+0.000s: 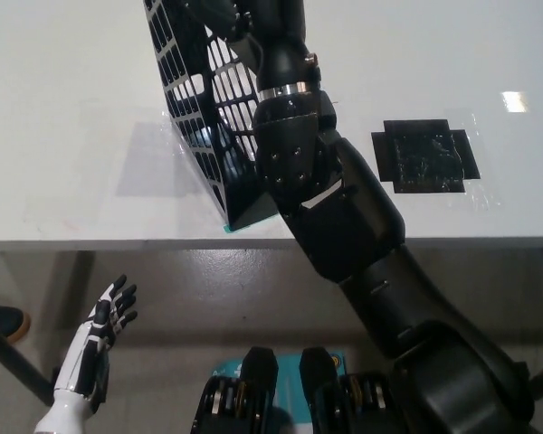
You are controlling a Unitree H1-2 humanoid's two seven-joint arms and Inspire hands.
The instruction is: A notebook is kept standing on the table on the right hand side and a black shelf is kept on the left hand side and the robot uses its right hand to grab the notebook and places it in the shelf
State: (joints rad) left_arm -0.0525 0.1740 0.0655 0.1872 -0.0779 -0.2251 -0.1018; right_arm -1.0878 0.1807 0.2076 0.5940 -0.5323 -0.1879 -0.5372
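The white rectangular table (63,108) fills the upper part of the head view and carries everything the task concerns; its near edge runs straight across the picture. The black right arm (344,217) crosses that edge from the lower right and slants up and leftward, so that its forearm lies over the open side of the shelf. This reach suits a delivery into the shelf from above, judged from the task sentence.

The black latticed plastic shelf (204,117), a magazine-file form, stands close to the table's near edge, its perforated wall facing the camera and its lowest corner just beside a small teal marker (228,230), presumably a placement reference. A square patch of black tape (423,155) lies well apart to the right, probably marking where the notebook is meant to stand; nothing stands on it now.

The right hand (222,14) sits at the top edge above the shelf mouth, largely cut off; whether its fingers grip anything cannot be told. The notebook cannot be made out; it is either hidden behind the arm or within the shelf.

The white left hand (104,330) hangs idle below table level at lower left, fingers spread and holding nothing.
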